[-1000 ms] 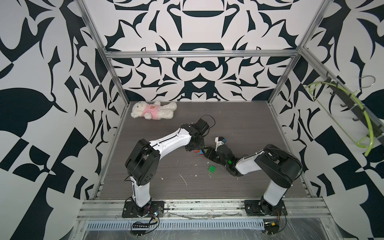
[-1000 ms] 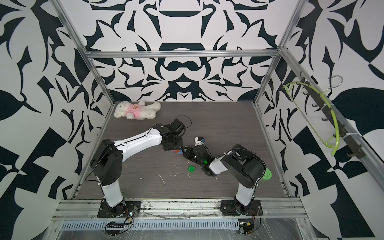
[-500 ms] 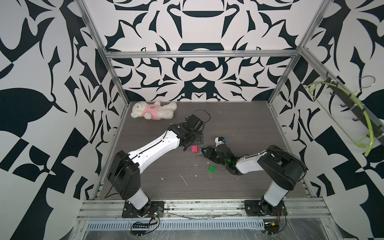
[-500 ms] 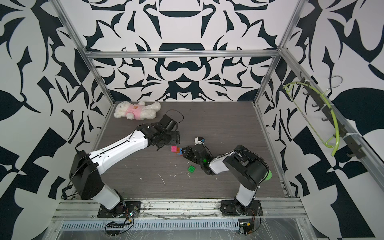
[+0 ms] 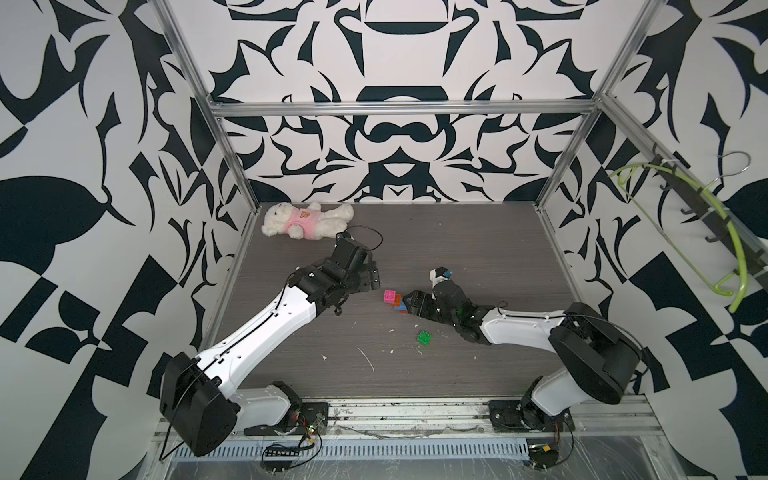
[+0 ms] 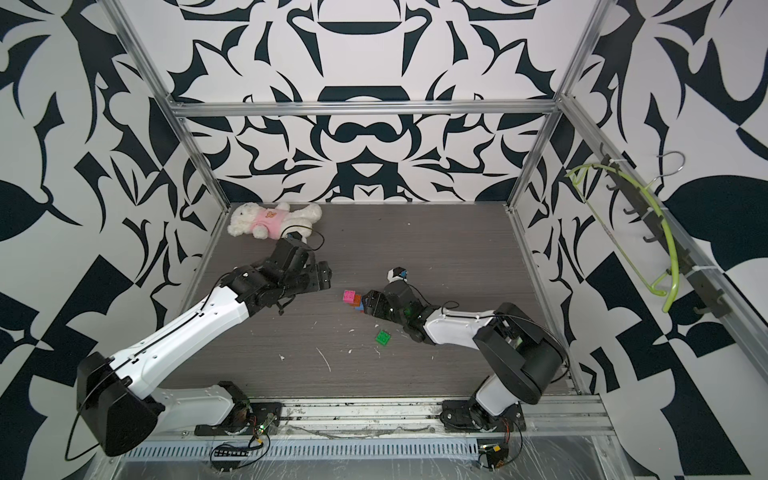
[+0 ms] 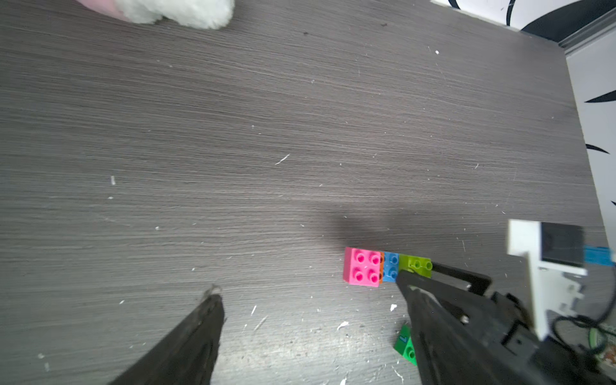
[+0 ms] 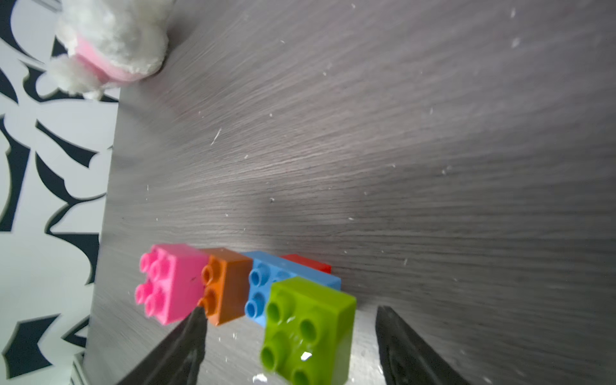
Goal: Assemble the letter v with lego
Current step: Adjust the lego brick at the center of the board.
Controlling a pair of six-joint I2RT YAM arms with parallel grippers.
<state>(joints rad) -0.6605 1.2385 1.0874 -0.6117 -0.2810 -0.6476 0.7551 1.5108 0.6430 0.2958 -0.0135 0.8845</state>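
Note:
A joined chain of lego (image 5: 395, 302) lies on the table, with pink (image 8: 166, 286), orange (image 8: 226, 286), blue (image 8: 266, 283), red (image 8: 306, 263) and lime-green (image 8: 306, 330) bricks. My right gripper (image 8: 290, 313) is open. The lime end sits between its fingers and touches neither. In both top views it (image 5: 409, 305) rests low at the chain's right end. My left gripper (image 7: 308, 290) is open and empty. It (image 5: 375, 279) hangs left of the pink brick (image 7: 361, 266), apart from it. A loose green brick (image 5: 424, 337) lies nearer the front.
A white plush bear (image 5: 305, 220) in a pink shirt lies at the back left corner. Metal frame posts and patterned walls close the table (image 5: 478, 257) on three sides. White specks litter the wood surface.
Both grippers have opened and let go of the chain, which now lies on the table. The left arm has drawn back to the left, away from the bricks. The right arm has shifted, its gripper still at the lime end.

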